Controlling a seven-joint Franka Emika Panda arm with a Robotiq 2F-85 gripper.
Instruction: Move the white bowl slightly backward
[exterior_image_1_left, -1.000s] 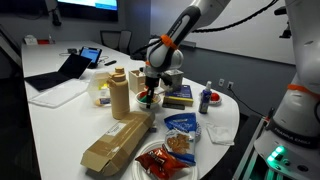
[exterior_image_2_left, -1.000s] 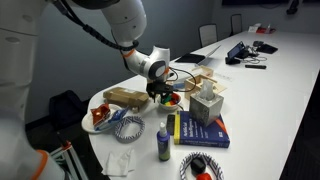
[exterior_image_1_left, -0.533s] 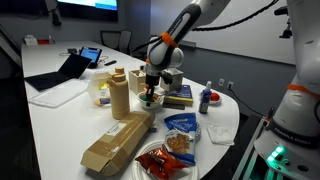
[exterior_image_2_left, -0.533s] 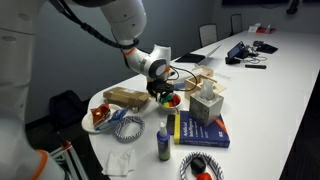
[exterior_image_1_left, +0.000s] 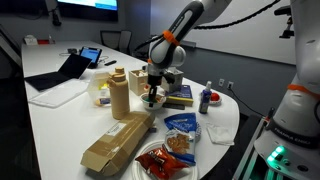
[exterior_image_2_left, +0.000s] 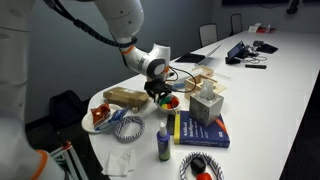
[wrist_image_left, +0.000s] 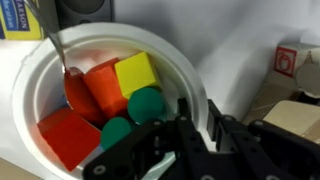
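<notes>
The white bowl (wrist_image_left: 190, 70) fills the wrist view, holding red, orange and yellow blocks and green balls, with a metal spoon (wrist_image_left: 52, 45) standing in it. My gripper (wrist_image_left: 197, 118) is shut on the bowl's rim, one finger inside and one outside the wall. In both exterior views the gripper (exterior_image_1_left: 151, 93) (exterior_image_2_left: 162, 92) reaches down onto the bowl (exterior_image_1_left: 148, 99) (exterior_image_2_left: 171, 101) in the middle of the table; the bowl is clearly visible below the fingers.
A tan box (exterior_image_1_left: 118, 142) and a plate of red food (exterior_image_1_left: 160, 162) lie near the table's front edge. A tan bottle (exterior_image_1_left: 119, 95), a blue book (exterior_image_1_left: 179, 96), a blue snack bag (exterior_image_1_left: 182, 124), a small bottle (exterior_image_1_left: 206, 98) and a tissue box (exterior_image_2_left: 207, 105) surround the bowl.
The gripper and bowl have shifted very slightly; otherwise the scene looks the same.
</notes>
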